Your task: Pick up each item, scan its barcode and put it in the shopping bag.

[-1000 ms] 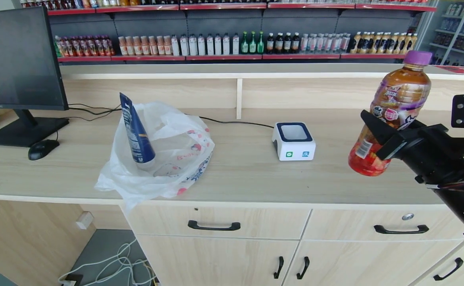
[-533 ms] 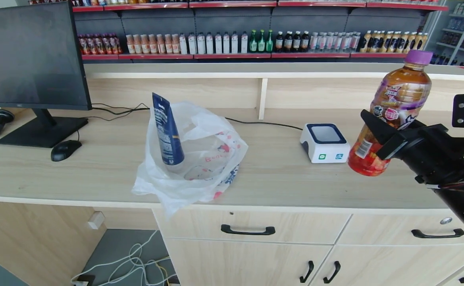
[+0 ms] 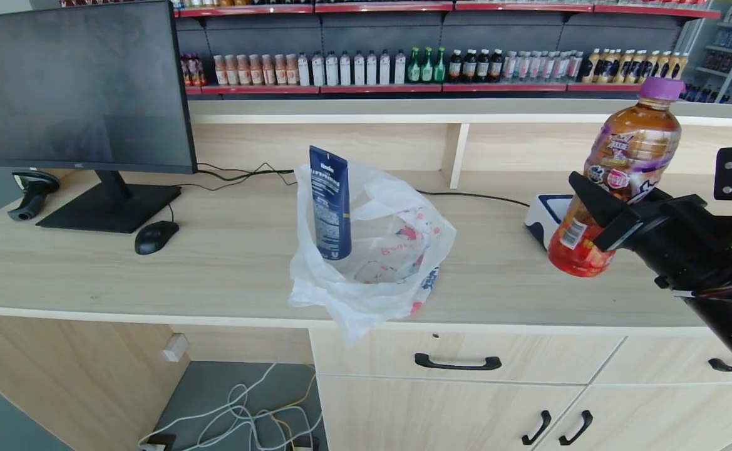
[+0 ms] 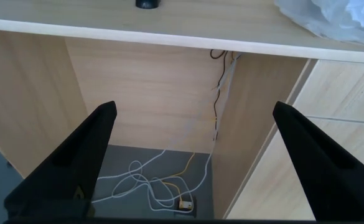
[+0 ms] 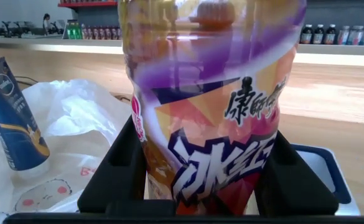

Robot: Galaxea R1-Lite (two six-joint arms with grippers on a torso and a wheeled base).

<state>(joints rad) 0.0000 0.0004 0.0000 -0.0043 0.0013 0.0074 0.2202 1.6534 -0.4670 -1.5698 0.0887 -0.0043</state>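
Note:
My right gripper (image 3: pixel 610 210) is shut on a tea bottle (image 3: pixel 622 175) with a purple cap, held upright above the counter's right part; the same bottle (image 5: pixel 213 99) stands close up in the right wrist view. Behind it the white barcode scanner (image 3: pixel 544 213) rests on the counter, partly hidden by the bottle. A white plastic shopping bag (image 3: pixel 391 250) lies open at the counter's middle front, with a dark blue tube (image 3: pixel 330 200) standing in it. My left gripper (image 4: pixel 194 162) hangs open below the counter edge, in front of the cabinet opening.
A black monitor (image 3: pixel 84 94) with its stand, a mouse (image 3: pixel 156 237) and a handheld scanner (image 3: pixel 30 194) occupy the counter's left. A cable (image 3: pixel 466 195) runs along the back. Drawers with black handles (image 3: pixel 458 362) are below. Loose cables (image 4: pixel 163 186) lie on the floor.
The head camera has swung left, so the counter, bag and scanner appear shifted right in the picture. The right gripper and bottle keep their place in the view.

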